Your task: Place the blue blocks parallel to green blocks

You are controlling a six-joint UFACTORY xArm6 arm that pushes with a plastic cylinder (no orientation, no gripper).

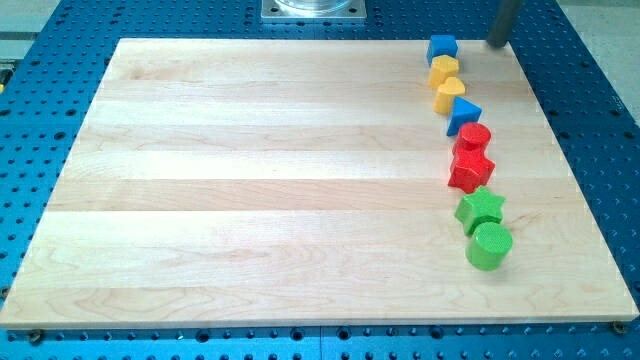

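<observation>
Blue cube [442,48] just left of my tip [497,43]

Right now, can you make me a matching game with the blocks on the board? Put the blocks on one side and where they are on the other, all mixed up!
Blocks:
1. blue cube
2. green cylinder
3. red star
4. blue triangle

Places:
A. lowest in the line, nearest the view's bottom
B. just above the green star
C. top of the line, left of my tip
D. between a yellow heart and the red cylinder

Pairs: 1-C, 2-A, 3-B, 4-D
</observation>
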